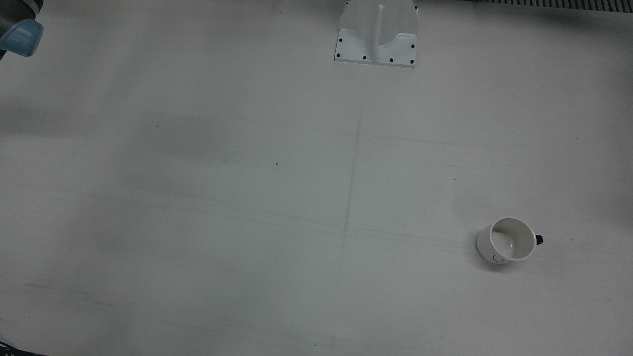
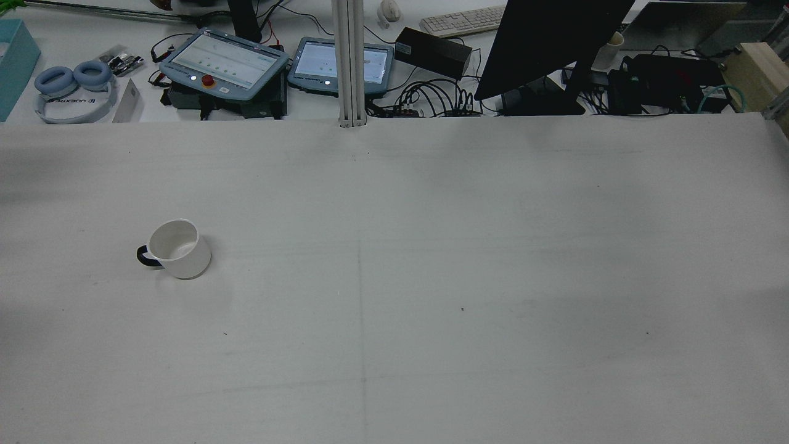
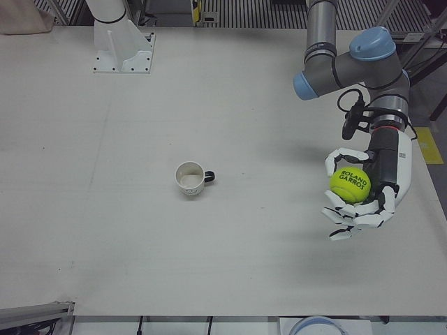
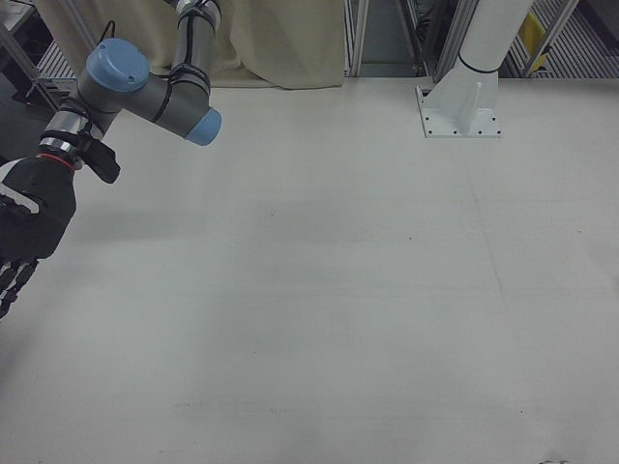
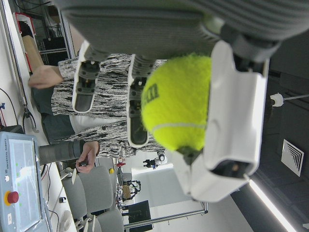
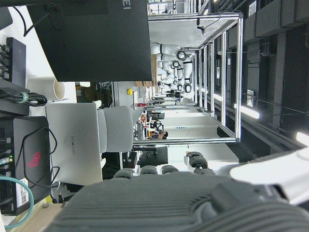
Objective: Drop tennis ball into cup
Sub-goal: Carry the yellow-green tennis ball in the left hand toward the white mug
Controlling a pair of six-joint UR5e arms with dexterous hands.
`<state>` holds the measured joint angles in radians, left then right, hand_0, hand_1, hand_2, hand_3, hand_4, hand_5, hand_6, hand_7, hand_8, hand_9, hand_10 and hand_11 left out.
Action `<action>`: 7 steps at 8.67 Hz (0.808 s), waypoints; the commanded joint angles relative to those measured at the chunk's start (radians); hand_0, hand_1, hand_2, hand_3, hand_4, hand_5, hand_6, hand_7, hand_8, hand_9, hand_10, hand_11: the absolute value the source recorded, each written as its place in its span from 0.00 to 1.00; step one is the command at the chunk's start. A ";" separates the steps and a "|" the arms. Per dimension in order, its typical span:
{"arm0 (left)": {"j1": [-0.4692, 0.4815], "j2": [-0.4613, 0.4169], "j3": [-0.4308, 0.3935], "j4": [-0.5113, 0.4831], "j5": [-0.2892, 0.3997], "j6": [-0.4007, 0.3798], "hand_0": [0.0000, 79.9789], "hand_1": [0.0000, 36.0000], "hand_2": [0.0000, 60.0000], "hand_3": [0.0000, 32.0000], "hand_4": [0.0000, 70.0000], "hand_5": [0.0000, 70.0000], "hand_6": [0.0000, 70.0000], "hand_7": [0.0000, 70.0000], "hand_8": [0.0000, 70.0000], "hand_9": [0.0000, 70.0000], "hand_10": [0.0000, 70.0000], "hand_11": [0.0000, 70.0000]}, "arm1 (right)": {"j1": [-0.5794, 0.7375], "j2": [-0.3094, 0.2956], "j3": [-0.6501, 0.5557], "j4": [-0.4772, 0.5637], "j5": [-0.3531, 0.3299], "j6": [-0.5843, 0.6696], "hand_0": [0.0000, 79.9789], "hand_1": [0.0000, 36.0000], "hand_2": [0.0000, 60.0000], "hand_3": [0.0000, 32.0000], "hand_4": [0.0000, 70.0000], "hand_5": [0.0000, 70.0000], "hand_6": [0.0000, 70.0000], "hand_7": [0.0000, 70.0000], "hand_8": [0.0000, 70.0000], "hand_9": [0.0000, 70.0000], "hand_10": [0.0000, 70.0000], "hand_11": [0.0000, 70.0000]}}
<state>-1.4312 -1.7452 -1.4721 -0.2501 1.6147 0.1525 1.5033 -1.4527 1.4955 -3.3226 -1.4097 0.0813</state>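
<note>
Leftmost in the left-front view, the cup [image 3: 189,179] stands upright on the table [image 3: 105,230] — well to its right, the left hand [image 3: 363,192] cradles the tennis ball [image 3: 350,184]. Right hand [image 4: 24,242] — empty and open.

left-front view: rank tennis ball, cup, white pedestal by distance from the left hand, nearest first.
1. tennis ball: held in the left hand, at the view's right.
2. cup: upright mid-table, to the view's left of the hand.
3. white pedestal: top left, at the table's far edge.
</note>
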 commanded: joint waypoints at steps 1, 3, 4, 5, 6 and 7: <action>0.005 0.045 -0.078 0.000 0.001 0.001 1.00 1.00 1.00 0.98 0.08 0.45 1.00 0.98 0.60 0.56 0.21 0.37 | 0.000 0.000 -0.001 0.000 0.000 0.000 0.00 0.00 0.00 0.00 0.00 0.00 0.00 0.00 0.00 0.00 0.00 0.00; 0.050 0.117 -0.199 -0.003 0.001 0.010 1.00 1.00 1.00 0.93 0.12 0.47 1.00 0.99 0.61 0.57 0.23 0.39 | 0.000 0.000 -0.004 0.000 0.000 0.002 0.00 0.00 0.00 0.00 0.00 0.00 0.00 0.00 0.00 0.00 0.00 0.00; 0.120 0.153 -0.241 -0.005 0.002 0.012 1.00 1.00 1.00 0.90 0.13 0.48 1.00 0.99 0.62 0.57 0.23 0.39 | 0.000 0.000 -0.006 0.000 0.000 0.002 0.00 0.00 0.00 0.00 0.00 0.00 0.00 0.00 0.00 0.00 0.00 0.00; 0.186 0.156 -0.247 -0.009 0.005 0.013 1.00 1.00 1.00 0.86 0.15 0.48 1.00 1.00 0.62 0.58 0.23 0.40 | 0.000 0.000 -0.006 0.000 0.000 0.002 0.00 0.00 0.00 0.00 0.00 0.00 0.00 0.00 0.00 0.00 0.00 0.00; 0.269 0.151 -0.247 -0.009 0.002 0.018 1.00 1.00 1.00 0.84 0.15 0.47 1.00 1.00 0.62 0.59 0.24 0.40 | 0.000 0.000 -0.008 0.000 0.000 0.003 0.00 0.00 0.00 0.00 0.00 0.00 0.00 0.00 0.00 0.00 0.00 0.00; 0.352 0.144 -0.247 -0.015 -0.001 0.047 1.00 1.00 1.00 0.86 0.13 0.48 1.00 1.00 0.62 0.58 0.24 0.40 | 0.000 0.000 -0.008 0.000 0.000 0.003 0.00 0.00 0.00 0.00 0.00 0.00 0.00 0.00 0.00 0.00 0.00 0.00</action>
<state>-1.2463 -1.6005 -1.7063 -0.2574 1.6177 0.1663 1.5033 -1.4527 1.4894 -3.3226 -1.4097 0.0833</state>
